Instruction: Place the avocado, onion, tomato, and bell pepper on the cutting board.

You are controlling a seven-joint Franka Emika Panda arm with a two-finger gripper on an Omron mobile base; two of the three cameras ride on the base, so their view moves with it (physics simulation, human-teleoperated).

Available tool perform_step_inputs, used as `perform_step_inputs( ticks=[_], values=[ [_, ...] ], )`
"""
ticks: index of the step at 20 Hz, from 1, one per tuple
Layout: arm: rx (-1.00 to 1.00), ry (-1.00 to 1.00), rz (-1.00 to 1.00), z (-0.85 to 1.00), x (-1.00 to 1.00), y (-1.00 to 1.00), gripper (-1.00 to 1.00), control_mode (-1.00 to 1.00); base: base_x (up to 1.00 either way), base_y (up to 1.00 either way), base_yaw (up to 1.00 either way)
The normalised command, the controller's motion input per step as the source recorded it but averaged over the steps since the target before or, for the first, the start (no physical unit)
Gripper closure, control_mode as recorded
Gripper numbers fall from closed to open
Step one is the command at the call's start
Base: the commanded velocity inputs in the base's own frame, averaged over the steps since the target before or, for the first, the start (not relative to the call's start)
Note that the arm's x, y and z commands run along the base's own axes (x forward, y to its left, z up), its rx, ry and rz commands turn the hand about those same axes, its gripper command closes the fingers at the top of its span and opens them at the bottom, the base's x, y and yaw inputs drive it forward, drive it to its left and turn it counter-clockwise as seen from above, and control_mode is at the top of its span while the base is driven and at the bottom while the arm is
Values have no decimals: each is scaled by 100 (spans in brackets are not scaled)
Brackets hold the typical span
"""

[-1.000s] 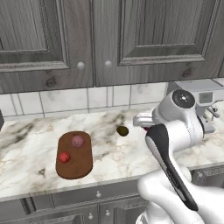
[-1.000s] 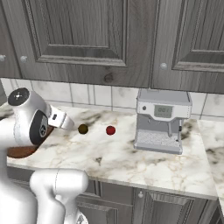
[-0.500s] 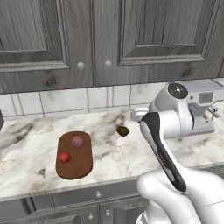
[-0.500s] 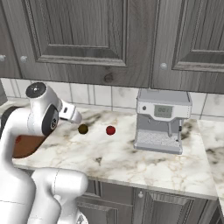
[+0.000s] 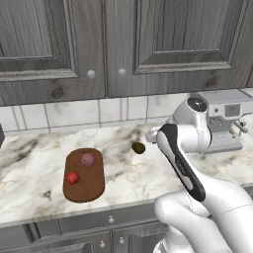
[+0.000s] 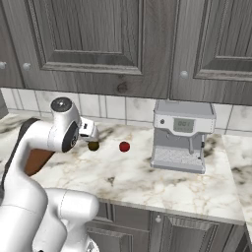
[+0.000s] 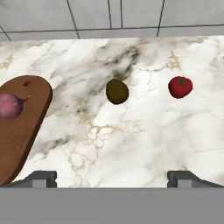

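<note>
Dark reddish-brown wooden cutting board (image 7: pixel 17 131): cut off at 9 o'clock edge of hand view; in right base view mostly hidden behind white arm (image 6: pixel 44 140).

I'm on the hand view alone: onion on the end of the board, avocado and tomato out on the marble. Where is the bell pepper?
Observer: The bell pepper already lies on the cutting board, nearer the counter's front edge than the onion and apart from it.
Operator: Anything standing close to the tomato, off my picture?
Observer: A coffee machine stands on the counter past the tomato, on the side away from the avocado, with bare marble between them.
Operator: Is there room left on the board?
Observer: Yes. The front end of the board, past the bell pepper, is bare wood.
</note>
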Motion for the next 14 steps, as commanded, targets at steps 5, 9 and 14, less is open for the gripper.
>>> perform_step_inputs(
  ticks=[5, 9, 14],
  values=[
    [-7, 0, 0, -2, 10, 4, -100, -100, 0, 0, 0],
    [-7, 2, 0, 0, 20, 12, -100, -100, 0, 0, 0],
    [-2, 5, 0, -15, 31, 8, -100, -100, 0, 0, 0]
  ],
)
